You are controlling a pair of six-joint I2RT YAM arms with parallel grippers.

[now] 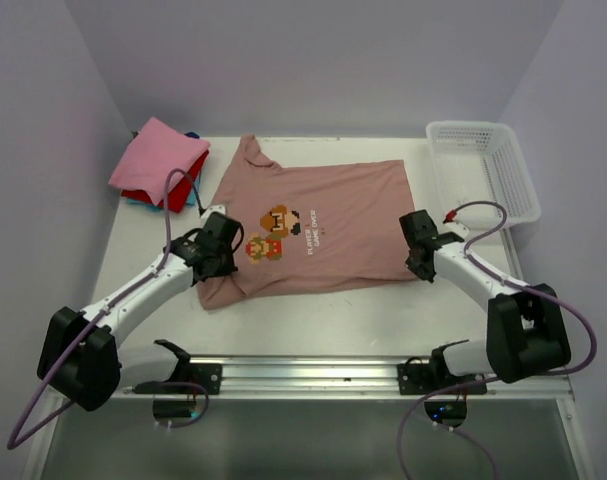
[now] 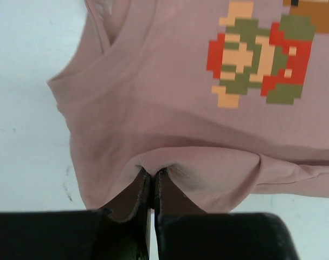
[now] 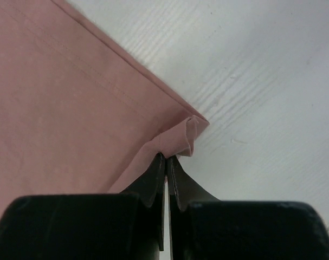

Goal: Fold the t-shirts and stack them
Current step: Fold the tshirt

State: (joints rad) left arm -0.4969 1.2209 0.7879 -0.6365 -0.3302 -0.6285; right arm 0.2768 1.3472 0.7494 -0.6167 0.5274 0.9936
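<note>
Nearest, the left end effector (image 1: 220,262) is clamped on a pinch of the dusty-pink t-shirt (image 1: 333,210) at its near sleeve edge. The right end effector (image 1: 420,262) is closed tight on the near hem corner. The shirt lies flat on the worktop (image 1: 333,310), its long axis running left to right between them and its body stretching away from both. A fold would likely carry that near edge away from the arms. Farther back, the folded t-shirts (image 1: 158,160) sit at the far left, nearer the left arm, and the basket (image 1: 513,170) stands at the far right.

Dusty-pink t-shirt (image 1: 353,215) spread flat; folded stack (image 1: 158,160), pink, red, perhaps blue, far-left.
</note>
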